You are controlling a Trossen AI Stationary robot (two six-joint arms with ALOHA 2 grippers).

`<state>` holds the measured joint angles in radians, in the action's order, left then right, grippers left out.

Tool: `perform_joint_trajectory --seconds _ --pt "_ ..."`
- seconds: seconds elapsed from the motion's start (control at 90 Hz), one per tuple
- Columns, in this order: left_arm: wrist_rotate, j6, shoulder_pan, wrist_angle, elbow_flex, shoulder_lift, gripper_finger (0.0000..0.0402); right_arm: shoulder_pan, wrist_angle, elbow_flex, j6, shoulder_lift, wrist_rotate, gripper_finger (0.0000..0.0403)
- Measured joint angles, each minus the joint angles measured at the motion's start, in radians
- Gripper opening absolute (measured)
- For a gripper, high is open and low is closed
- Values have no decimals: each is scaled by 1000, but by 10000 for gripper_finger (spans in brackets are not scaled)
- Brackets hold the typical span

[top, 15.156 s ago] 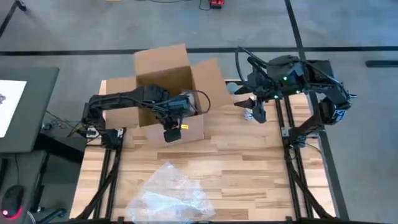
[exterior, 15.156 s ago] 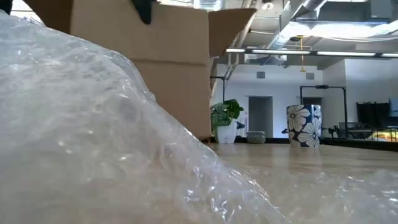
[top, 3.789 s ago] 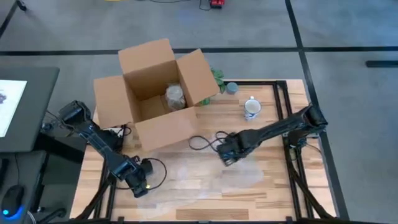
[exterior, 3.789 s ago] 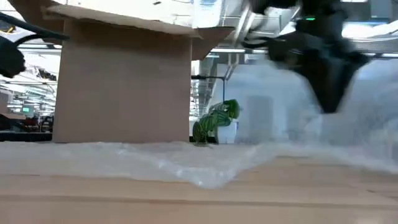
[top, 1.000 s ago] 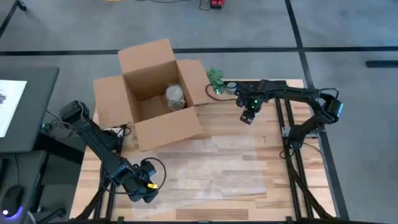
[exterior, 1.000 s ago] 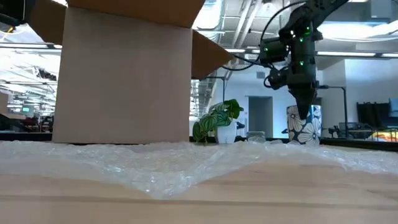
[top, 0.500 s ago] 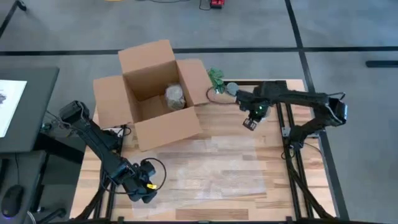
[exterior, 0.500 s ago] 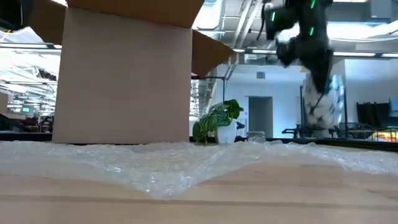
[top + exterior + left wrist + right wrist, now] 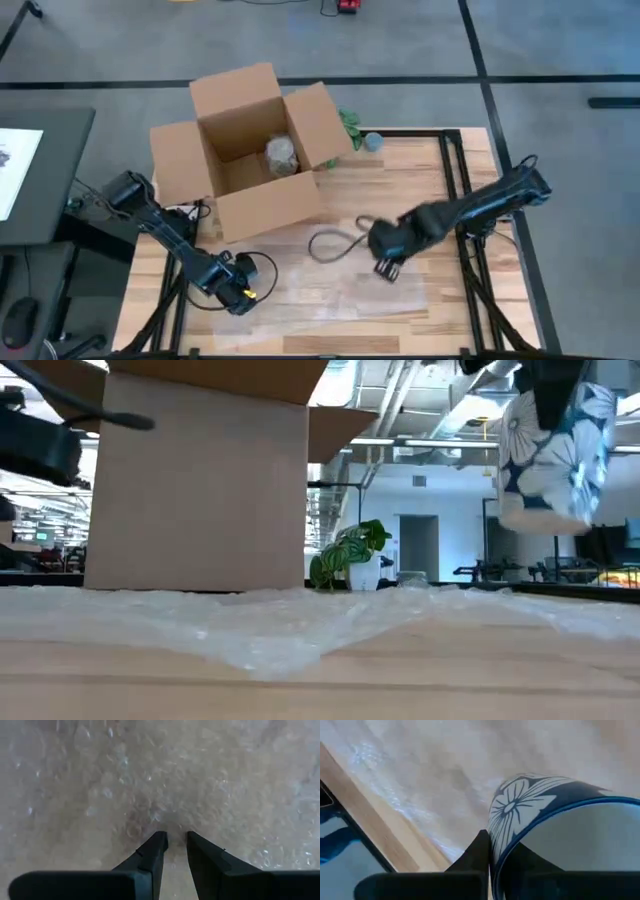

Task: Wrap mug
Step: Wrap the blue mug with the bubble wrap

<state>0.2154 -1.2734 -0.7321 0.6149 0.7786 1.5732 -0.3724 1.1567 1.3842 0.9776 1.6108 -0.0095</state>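
Mug (image 9: 550, 455) with the blue flower pattern hangs in the air, you will see, held by the right claw (image 9: 387, 268) over the 3 o'clock part of the bubble wrap (image 9: 330, 290), near the middle of the desk (image 9: 420, 180). In the low view it rides clear above the wrap, its long axis close to upright but tilted a little, base down and mouth up toward the claw. The right wrist view shows you the open mouth (image 9: 580, 850) facing the camera, with the claw clamped on the rim: one finger (image 9: 477, 852) lies against the outer flowered wall and the other sits inside the cup, so the fingers stand only the wall's thickness apart.

Look to the 7 o'clock side of the desk for the left claw (image 9: 240, 298), low over the near-left edge of the wrap. Its wrist view shows the two dark fingers (image 9: 150, 857) with a narrow gap between them, tips resting at or just above the bubbled sheet (image 9: 160, 780); you cannot tell whether they pinch any of it.

At 11 o'clock stands the cardboard box (image 9: 245, 150), flaps open, with a pale bundle (image 9: 281, 155) inside. A small green plant (image 9: 345, 555) and a grey pot (image 9: 373, 142) sit just beside the box toward 12 o'clock. A loop of dark cable (image 9: 330, 243) sticks out in the air from the right claw toward the box.
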Motion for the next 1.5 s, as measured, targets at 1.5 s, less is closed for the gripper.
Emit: perform_joint_trajectory --seconds 1.5 --pt "82 -242 -180 368 266 -113 66 32 -56 298 11 404 -24 4"
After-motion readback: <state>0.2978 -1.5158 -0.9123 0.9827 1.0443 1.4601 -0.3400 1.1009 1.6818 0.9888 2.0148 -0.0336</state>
